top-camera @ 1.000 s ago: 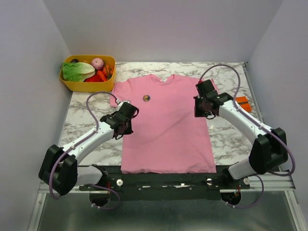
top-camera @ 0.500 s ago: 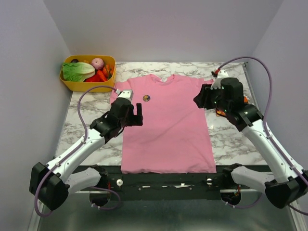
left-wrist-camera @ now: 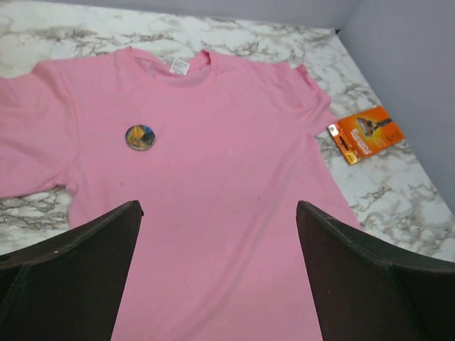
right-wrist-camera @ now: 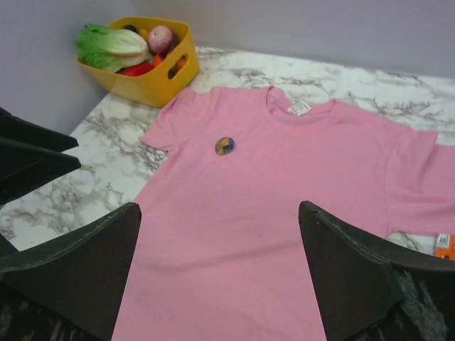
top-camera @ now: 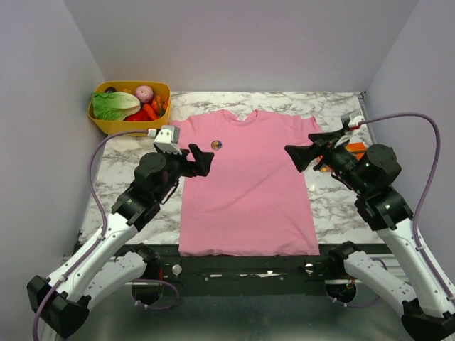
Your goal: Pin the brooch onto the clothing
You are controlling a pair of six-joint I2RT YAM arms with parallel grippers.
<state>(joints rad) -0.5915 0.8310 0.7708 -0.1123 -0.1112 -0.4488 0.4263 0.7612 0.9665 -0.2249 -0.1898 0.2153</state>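
- Hovering above the left edge of the cloth, the left gripper (top-camera: 201, 158) had its jaws spread wide with nothing between them; its wrist view looked down on bare fabric through the gap.
- The right gripper (top-camera: 293, 157) mirrored it over the right sleeve, equally released and empty. Judgement: both pincers were raised and angled inward to look over the garment, not to work on it.
- The plain pink short-sleeved cotton T-shirt (top-camera: 249, 202) was spread flat, neck away from the arm bases, hem at the near table edge. This is presumably so that the chest gave a smooth, backed surface for pinning.
- The small round brownish-gold brooch (top-camera: 217, 145) sat on the shirt's upper chest, left of the neckline in the top view, apart from both grippers.
- It lay flat against the fabric. Whether its pin passed through the cloth could not be told from any view.
- Materials: the shirt was matte, soft knit with faint creases and a white label (left-wrist-camera: 179, 66) inside the collar. The brooch was a hard, slightly glossy disc with a darker, mottled face.
- The white-and-grey marbled tabletop (top-camera: 341, 206) looked smooth and rigid.
- A yellow plastic tub (top-camera: 106, 128) of vegetables stood at the far left corner, and an orange carded packet (top-camera: 359, 151) lay beside the right sleeve. Both sat off the shirt.
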